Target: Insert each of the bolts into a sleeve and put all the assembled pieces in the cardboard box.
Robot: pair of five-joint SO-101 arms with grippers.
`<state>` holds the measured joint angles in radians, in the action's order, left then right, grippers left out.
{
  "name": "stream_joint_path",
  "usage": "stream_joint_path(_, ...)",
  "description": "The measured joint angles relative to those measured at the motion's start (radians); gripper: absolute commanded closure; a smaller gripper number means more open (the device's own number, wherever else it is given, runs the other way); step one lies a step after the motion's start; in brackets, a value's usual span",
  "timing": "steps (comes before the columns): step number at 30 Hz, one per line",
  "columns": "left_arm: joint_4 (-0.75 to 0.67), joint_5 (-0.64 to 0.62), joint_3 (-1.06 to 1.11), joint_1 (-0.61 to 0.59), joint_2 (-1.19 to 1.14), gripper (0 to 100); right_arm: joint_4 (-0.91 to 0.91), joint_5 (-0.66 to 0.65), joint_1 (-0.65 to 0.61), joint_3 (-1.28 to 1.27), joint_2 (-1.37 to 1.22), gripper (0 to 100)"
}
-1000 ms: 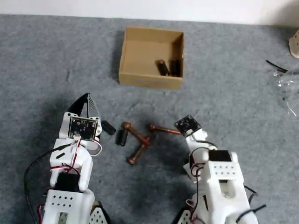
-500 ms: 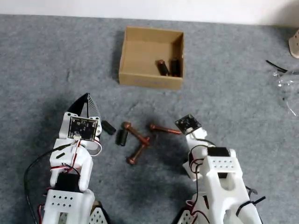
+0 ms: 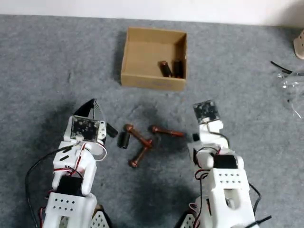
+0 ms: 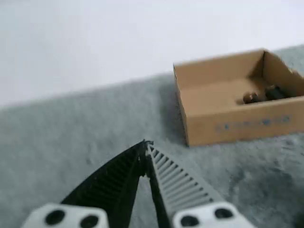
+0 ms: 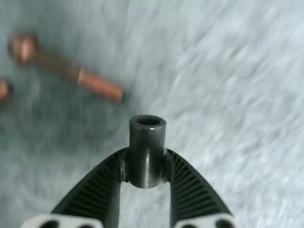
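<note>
A black sleeve (image 5: 147, 142) is clamped between the fingers of the right hand (image 5: 146, 159), its open end pointing out past the fingertips, above the grey-covered desk (image 3: 247, 80). A copper bolt (image 3: 167, 131) lies on the desk just left of that hand. The left hand (image 4: 146, 144) is held at the near left, its fingers closed tip to tip on nothing. Two loose sleeves (image 3: 111, 130) (image 3: 124, 139) lie just to its right. Beside them, two more bolts (image 3: 138, 135) (image 3: 139, 156) are seen touching at one end to form a V between the arms. At the far centre stands the cardboard box (image 3: 142, 80), with two assembled pieces (image 3: 165, 69) (image 3: 178, 68) lying side by side near its right wall.
</note>
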<state>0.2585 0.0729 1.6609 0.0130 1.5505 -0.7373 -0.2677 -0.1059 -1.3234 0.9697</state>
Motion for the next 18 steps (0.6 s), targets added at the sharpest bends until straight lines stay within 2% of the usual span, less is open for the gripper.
stream_joint_path(3, 0.068, -0.035, -0.020, 0.003, 0.000, 99, 0.060, 0.020, 0.000, -0.051, 0.006, 99.4)
stream_joint_path(11, 0.081, -0.043, -0.031, 0.074, -0.038, 99, 0.101, 0.023, 0.000, -0.069, 0.009, 99.4)
stream_joint_path(15, 0.081, -0.043, -0.137, 0.106, -0.212, 99, 0.118, 0.023, 0.000, -0.094, 0.009, 99.4)
stream_joint_path(18, 0.081, -0.043, -0.253, 0.110, -0.427, 99, 0.173, 0.023, 0.000, -0.147, 0.009, 99.4)
